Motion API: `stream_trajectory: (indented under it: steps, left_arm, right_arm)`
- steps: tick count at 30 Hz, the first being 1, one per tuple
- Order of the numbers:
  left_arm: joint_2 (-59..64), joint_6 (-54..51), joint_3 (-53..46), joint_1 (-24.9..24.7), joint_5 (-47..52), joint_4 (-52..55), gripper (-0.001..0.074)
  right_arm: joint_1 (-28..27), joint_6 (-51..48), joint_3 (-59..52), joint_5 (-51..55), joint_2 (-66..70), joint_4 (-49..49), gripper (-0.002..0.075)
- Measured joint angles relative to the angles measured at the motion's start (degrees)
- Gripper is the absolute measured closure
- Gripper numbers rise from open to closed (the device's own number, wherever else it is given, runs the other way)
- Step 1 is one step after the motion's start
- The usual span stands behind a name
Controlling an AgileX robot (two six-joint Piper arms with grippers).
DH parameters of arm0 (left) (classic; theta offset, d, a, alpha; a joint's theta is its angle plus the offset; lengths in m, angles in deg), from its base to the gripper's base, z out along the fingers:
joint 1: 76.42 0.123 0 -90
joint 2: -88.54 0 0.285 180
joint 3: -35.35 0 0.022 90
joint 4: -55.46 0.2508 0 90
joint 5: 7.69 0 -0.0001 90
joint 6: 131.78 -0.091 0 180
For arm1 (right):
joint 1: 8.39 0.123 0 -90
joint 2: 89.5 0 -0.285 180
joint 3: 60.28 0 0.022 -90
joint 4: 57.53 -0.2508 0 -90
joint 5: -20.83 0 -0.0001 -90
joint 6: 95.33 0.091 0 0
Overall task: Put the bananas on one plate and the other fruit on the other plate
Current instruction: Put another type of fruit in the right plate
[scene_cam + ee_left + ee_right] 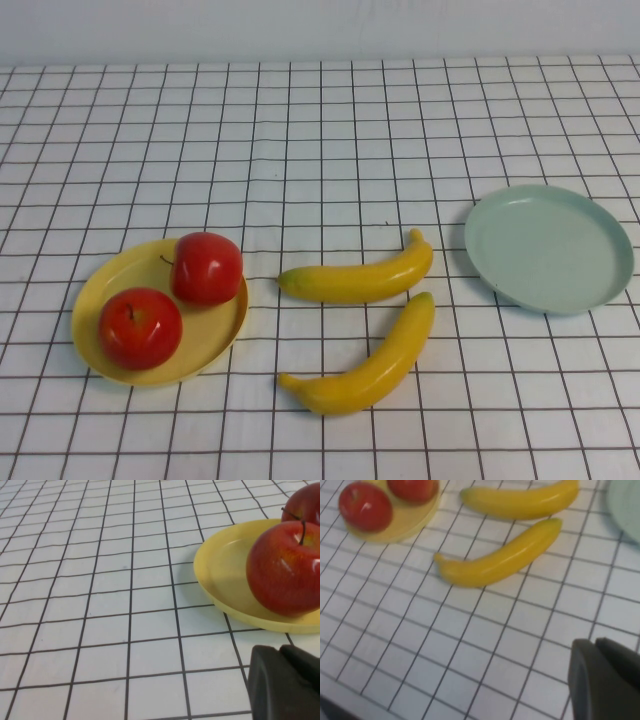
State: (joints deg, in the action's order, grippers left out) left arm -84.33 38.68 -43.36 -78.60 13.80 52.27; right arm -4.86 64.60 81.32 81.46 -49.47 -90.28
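Two red apples [206,268] [140,328] sit on the yellow plate [218,335] at the left. Two yellow bananas [355,280] [370,365] lie on the cloth in the middle, side by side. The pale green plate [548,248] stands empty at the right. Neither arm shows in the high view. My left gripper [280,652] is shut and empty, low over the cloth near the yellow plate [225,575] and the closer apple [285,570]. My right gripper [594,645] is shut and empty, on the near side of the bananas [497,557] [520,502].
The table is covered with a white cloth with a black grid [320,130]. A pale wall runs along the far edge.
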Motion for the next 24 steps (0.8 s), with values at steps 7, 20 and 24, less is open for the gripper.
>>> stream_trajectory:
  steps: [7,20,24]
  left_arm:
    - [0.0,0.0,0.0,0.0,0.0,0.0,0.0738]
    - [0.0,0.0,0.0,0.0,0.0,0.0,0.0738]
    - [0.0,0.0,0.0,0.0,0.0,0.0,0.0738]
  right_arm:
    - [3.6,-14.4,6.6,3.0,17.3,-4.4,0.0742]
    - [30.2,-21.5,19.0,-5.0,40.8,13.7,0.0735]
    - [35.3,-27.7,23.4,-5.9,49.7,17.9,0.0629]
